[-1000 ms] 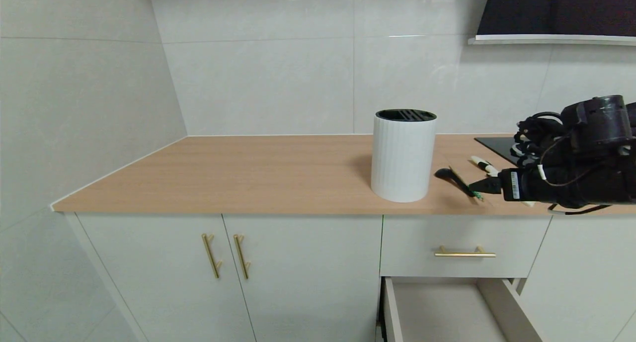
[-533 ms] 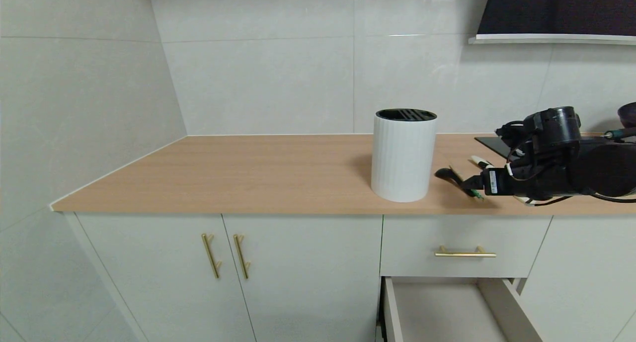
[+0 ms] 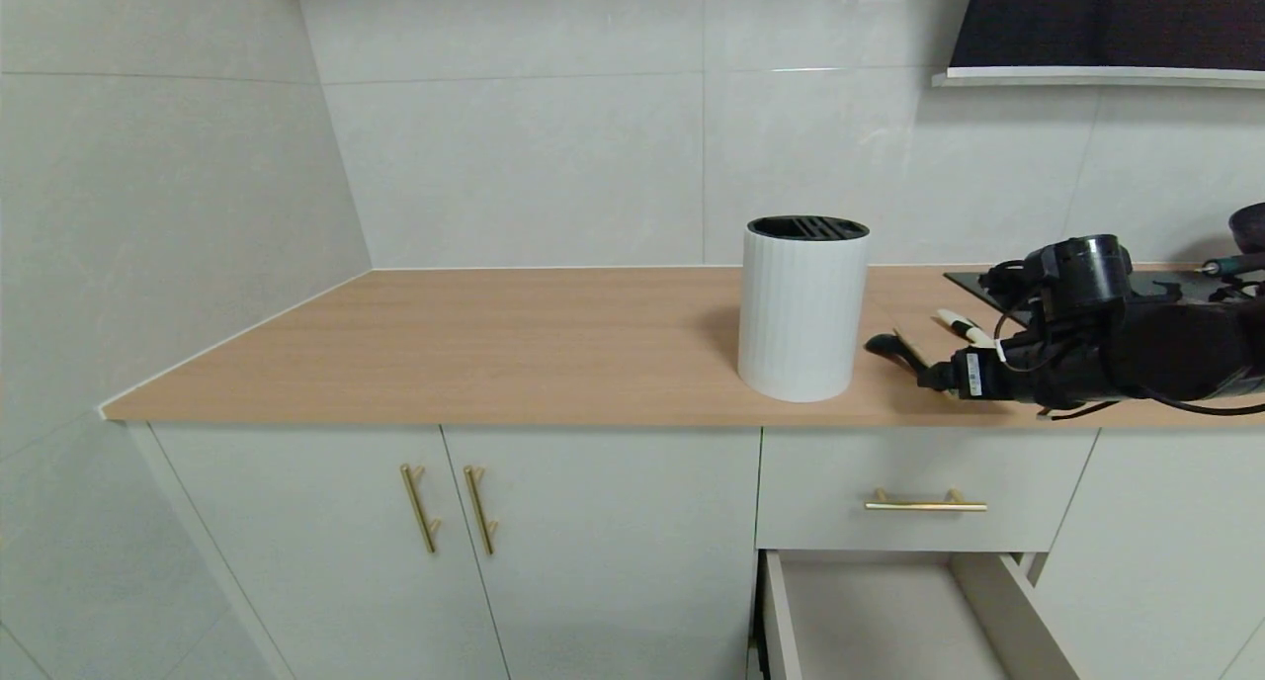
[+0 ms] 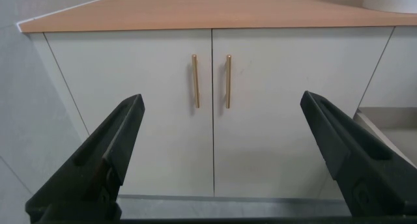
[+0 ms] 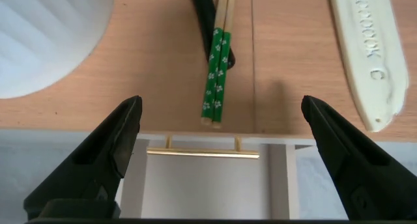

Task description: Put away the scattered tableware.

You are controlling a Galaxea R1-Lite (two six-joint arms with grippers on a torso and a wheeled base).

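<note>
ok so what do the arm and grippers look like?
Right arm: bulky, matte black, round housing on top, loose black cables, white label at the wrist. Left gripper and right gripper: plain black wedge-shaped fingers.

1 white holder (image 3: 802,309), centre right. 2 chopsticks (image 5: 218,81), green ends. 1 black utensil (image 3: 883,345) beside them. 1 white utensil (image 5: 368,48). 1 surface (image 3: 494,344). 2 cabinet doors (image 3: 316,542), lower left. 2 drawers (image 3: 840,482), lower right: one shut, one open. 3 gold handles (image 3: 420,509): two on the doors, one on the shut drawer. 1 black panel (image 3: 978,287), right edge.
</note>
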